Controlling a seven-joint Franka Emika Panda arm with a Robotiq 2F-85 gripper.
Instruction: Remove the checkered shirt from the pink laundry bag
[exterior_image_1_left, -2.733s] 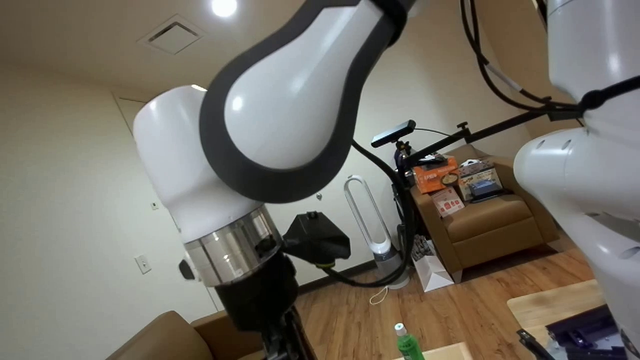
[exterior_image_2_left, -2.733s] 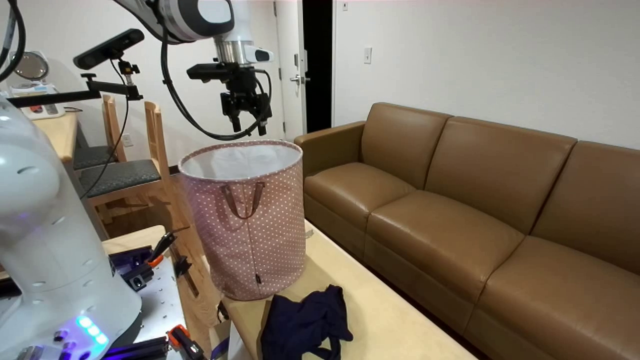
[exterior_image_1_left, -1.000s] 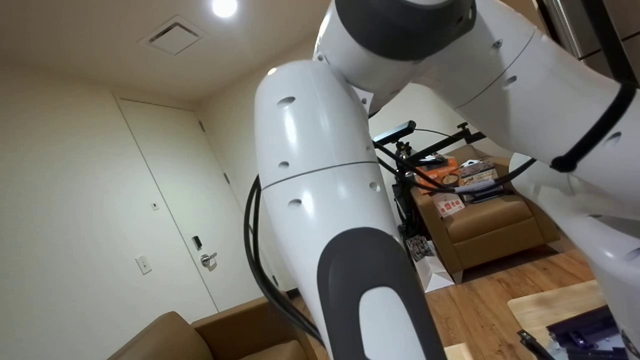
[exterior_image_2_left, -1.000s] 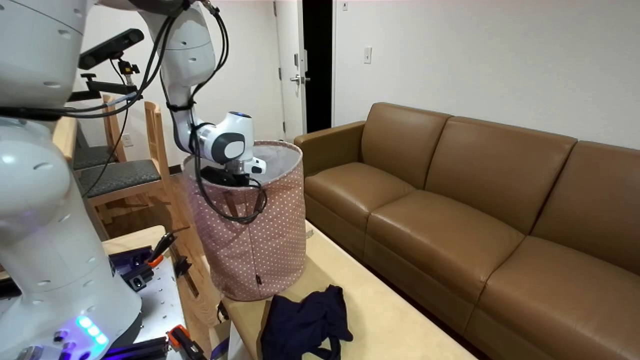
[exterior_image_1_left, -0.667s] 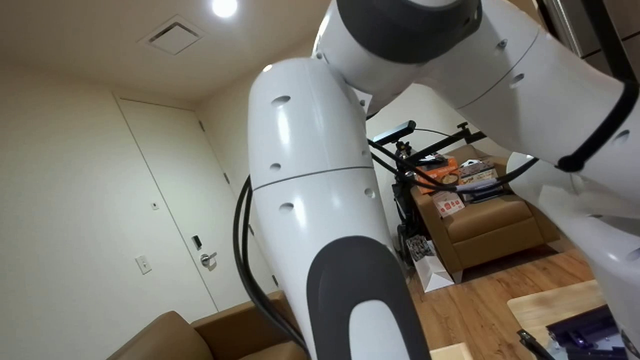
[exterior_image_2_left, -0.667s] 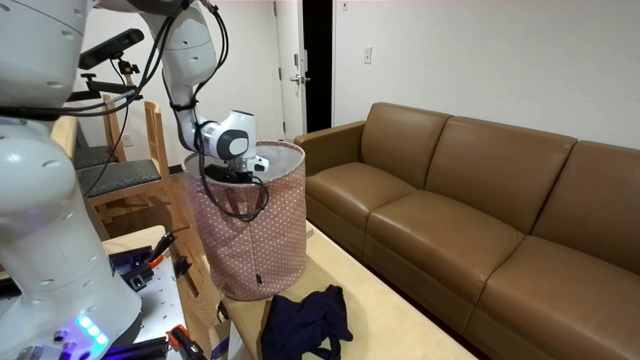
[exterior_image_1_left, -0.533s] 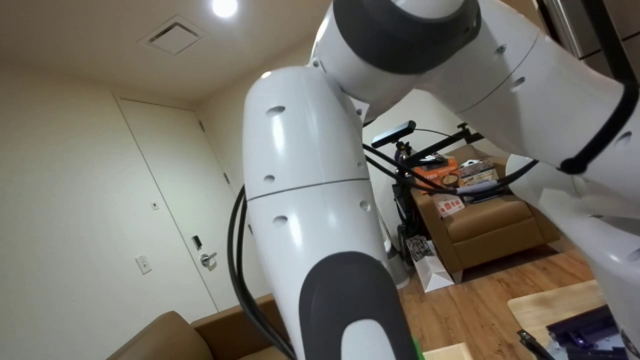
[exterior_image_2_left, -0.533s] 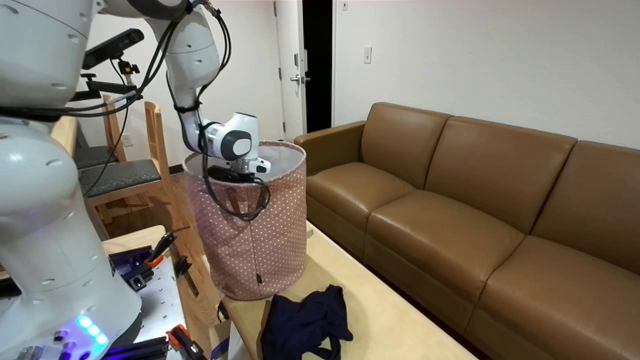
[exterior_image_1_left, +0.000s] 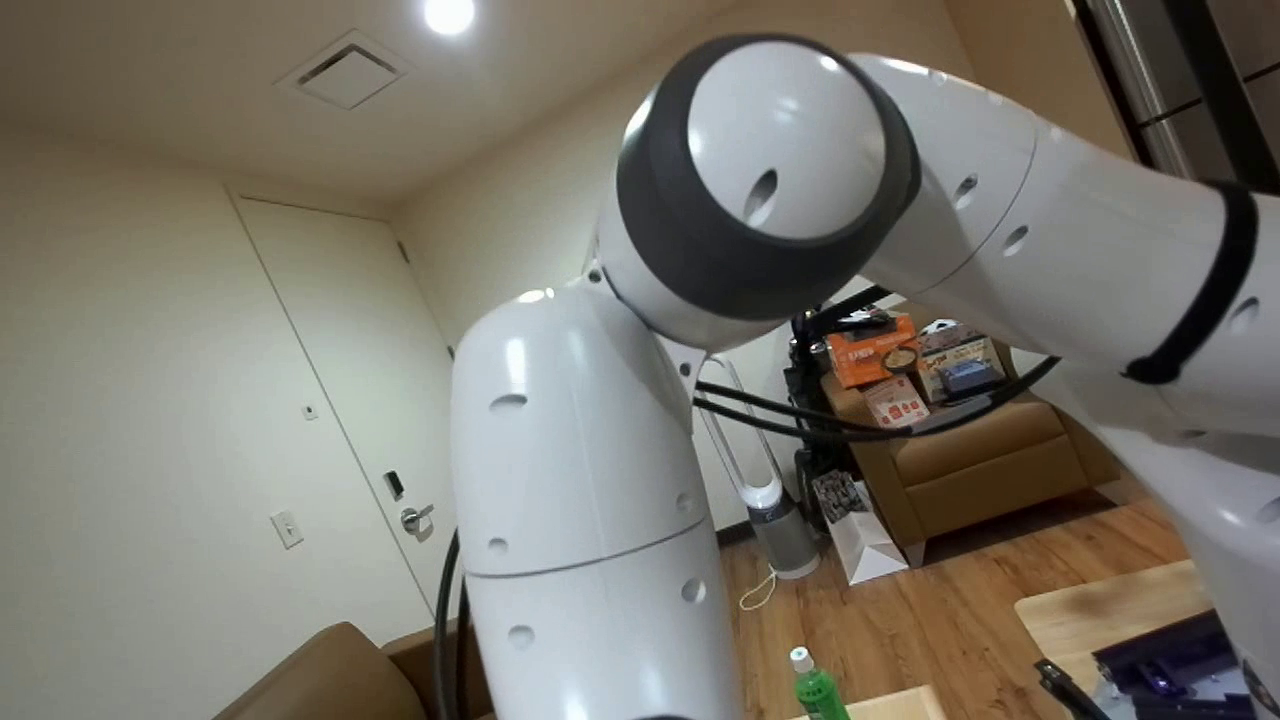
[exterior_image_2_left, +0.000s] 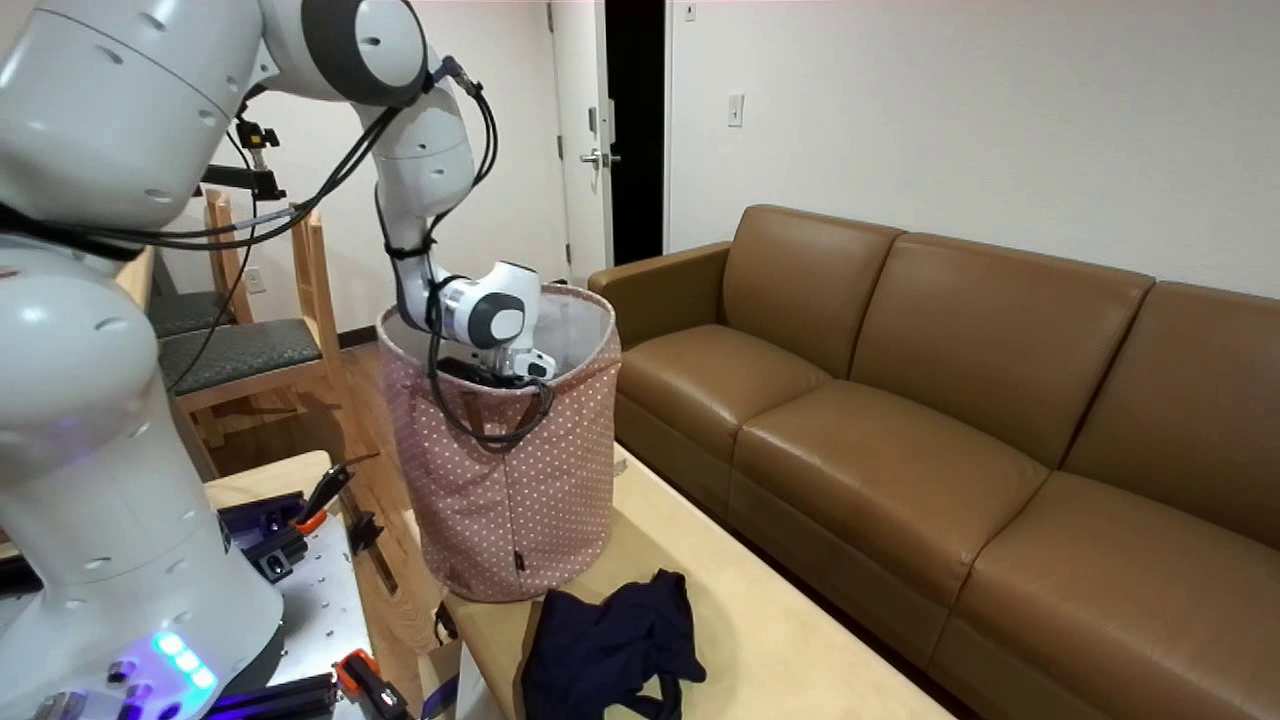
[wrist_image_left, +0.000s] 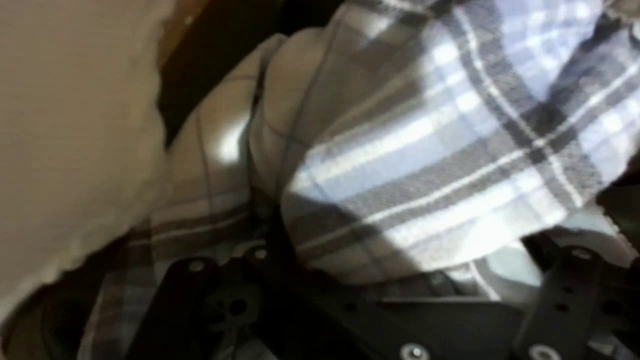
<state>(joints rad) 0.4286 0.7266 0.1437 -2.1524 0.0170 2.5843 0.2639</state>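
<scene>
The pink laundry bag (exterior_image_2_left: 515, 500) with white dots and brown handles stands upright on the light wooden table. My arm reaches into its open top, so my gripper is hidden behind the bag wall in an exterior view. The checkered shirt (wrist_image_left: 410, 170), plaid in blue, grey and white, fills the middle of the wrist view. My gripper (wrist_image_left: 405, 295) is down against the shirt. Its finger links stand wide apart, and folds of shirt lie over and between them. The fingertips are hidden by cloth. The bag's pale lining (wrist_image_left: 75, 125) is close at the left of the wrist view.
A dark blue garment (exterior_image_2_left: 615, 650) lies on the wooden table (exterior_image_2_left: 790, 660) in front of the bag. A brown sofa (exterior_image_2_left: 900, 420) stands alongside. A green bottle (exterior_image_1_left: 818, 690) stands low in an exterior view. Chairs (exterior_image_2_left: 250, 350) stand behind the bag.
Between 2.7 and 1.0 seconds ago my gripper went from open above the bag to inside it. In the last half second the wrist has sunk lower and moved slightly right in an exterior view.
</scene>
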